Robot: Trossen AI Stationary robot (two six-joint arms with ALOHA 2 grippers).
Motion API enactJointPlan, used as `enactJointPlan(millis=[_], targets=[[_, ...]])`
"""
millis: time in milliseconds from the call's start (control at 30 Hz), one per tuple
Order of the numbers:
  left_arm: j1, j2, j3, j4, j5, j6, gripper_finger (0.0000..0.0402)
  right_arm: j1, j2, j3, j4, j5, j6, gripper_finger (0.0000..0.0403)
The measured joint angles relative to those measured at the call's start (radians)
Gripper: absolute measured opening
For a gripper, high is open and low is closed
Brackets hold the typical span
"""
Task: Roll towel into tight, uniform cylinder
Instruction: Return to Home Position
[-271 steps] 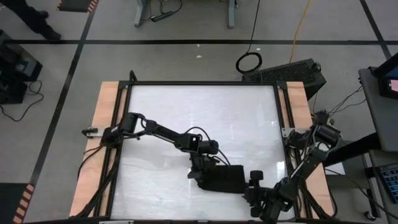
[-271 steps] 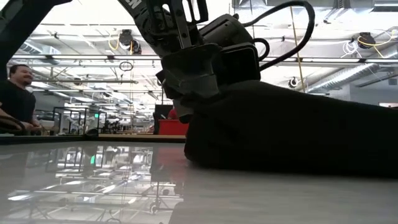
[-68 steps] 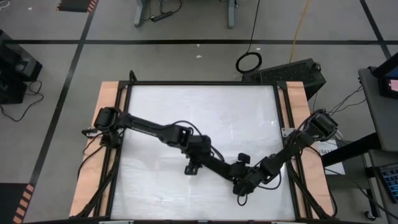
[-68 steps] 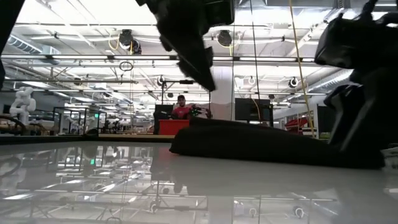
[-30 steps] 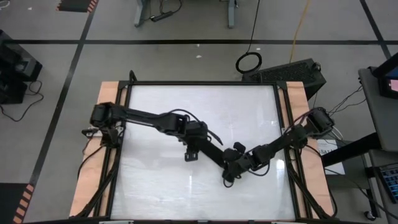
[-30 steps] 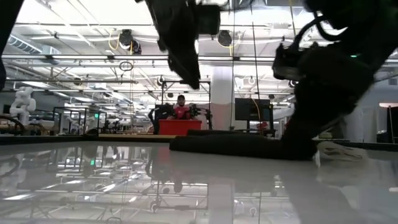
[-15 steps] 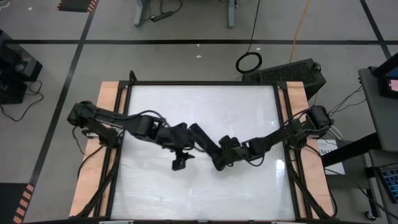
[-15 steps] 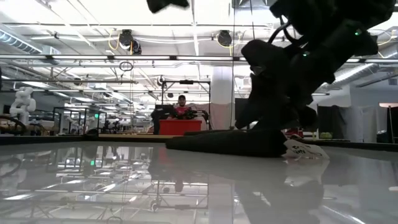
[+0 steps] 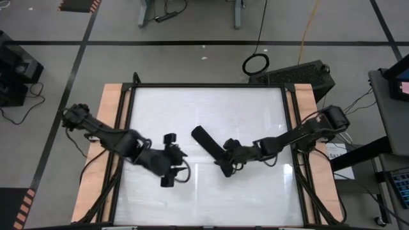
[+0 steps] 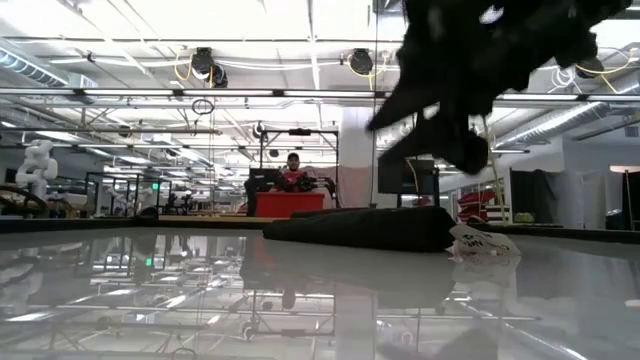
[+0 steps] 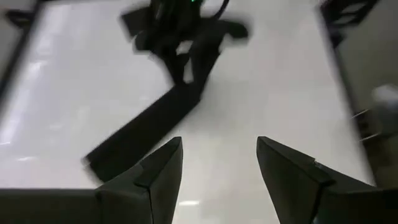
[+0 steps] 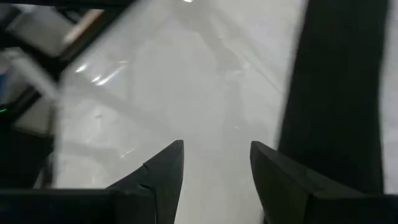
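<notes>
The towel (image 9: 206, 142) is a slim black roll lying slantwise on the middle of the white table. In the low view the towel (image 10: 360, 228) rests along its length, with a white tag (image 10: 485, 240) at one end. My right gripper (image 9: 225, 165) hangs open above the roll's near end; in its wrist view the towel (image 12: 333, 93) runs beside my right gripper (image 12: 214, 168), with bare table between the fingers. My left gripper (image 9: 176, 160) is open to the left of the roll, and the towel (image 11: 155, 130) lies ahead of my left gripper (image 11: 217, 168).
The glossy white tabletop (image 9: 211, 102) is framed by black rails with wooden strips (image 9: 108, 128) along its left and right sides. A black case (image 9: 300, 75) sits on the floor past the far right corner. A person in red (image 10: 292, 175) stands far off in the room.
My left gripper has drawn back from the towel toward the table's left and far edges while rising. My right gripper has lifted off the roll's near end and turned. The rolled towel stays lying on the table.
</notes>
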Motion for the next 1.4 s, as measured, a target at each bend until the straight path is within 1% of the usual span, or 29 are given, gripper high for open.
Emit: enactJointPlan(millis=[100,167,233,300,433,533,633,767,867,1000,1100,1267,1367,1400], targets=[[-0.061,-0.014,-0.002,-0.035,-0.134,0.000,0.0212,0.013,-0.089,0.000,-0.032,-0.042,-0.080,0.0176],[-0.099,-0.033,-0.002,-0.033,-0.218,0.007,0.0212,0.029,-0.164,0.000,-0.068,-0.047,-0.149,0.0176],[-0.124,-0.055,-0.003,-0.031,-0.280,0.008,0.0212,0.047,-0.249,0.000,-0.101,-0.041,-0.216,0.0176],[-0.138,-0.082,-0.019,-0.029,-0.317,0.002,0.0212,0.067,-0.339,0.000,-0.145,-0.018,-0.274,0.0176],[-0.148,-0.149,-0.090,-0.022,-0.325,-0.025,0.0212,0.114,-0.521,0.000,-0.222,0.035,-0.389,0.0176],[-0.149,-0.215,-0.186,-0.004,-0.327,-0.078,0.0212,0.156,-0.653,0.001,-0.303,0.101,-0.449,0.0176],[-0.147,-0.291,-0.316,0.067,-0.342,-0.136,0.0212,0.199,-0.769,0.001,-0.391,0.185,-0.480,0.0176],[-0.148,-0.404,-0.517,0.247,-0.346,-0.212,0.0212,0.248,-0.873,-0.005,-0.496,0.269,-0.487,0.0176],[-0.148,-0.475,-0.659,0.371,-0.348,-0.259,0.0212,0.265,-0.923,-0.052,-0.490,0.277,-0.498,0.0176],[-0.148,-0.541,-0.816,0.490,-0.352,-0.303,0.0212,0.268,-0.968,-0.176,-0.401,0.277,-0.494,0.0176],[-0.148,-0.581,-0.925,0.578,-0.369,-0.325,0.0212,0.268,-0.999,-0.311,-0.232,0.277,-0.493,0.0171],[-0.148,-0.619,-1.078,0.752,-0.390,-0.342,0.0212,0.266,-1.061,-0.533,0.043,0.277,-0.501,0.0145],[-0.148,-0.630,-1.151,0.856,-0.395,-0.341,0.0212,0.262,-1.100,-0.622,0.155,0.277,-0.506,0.0124],[-0.148,-0.631,-1.173,0.882,-0.405,-0.341,0.0212,0.263,-1.116,-0.644,0.168,0.277,-0.513,0.0118]])
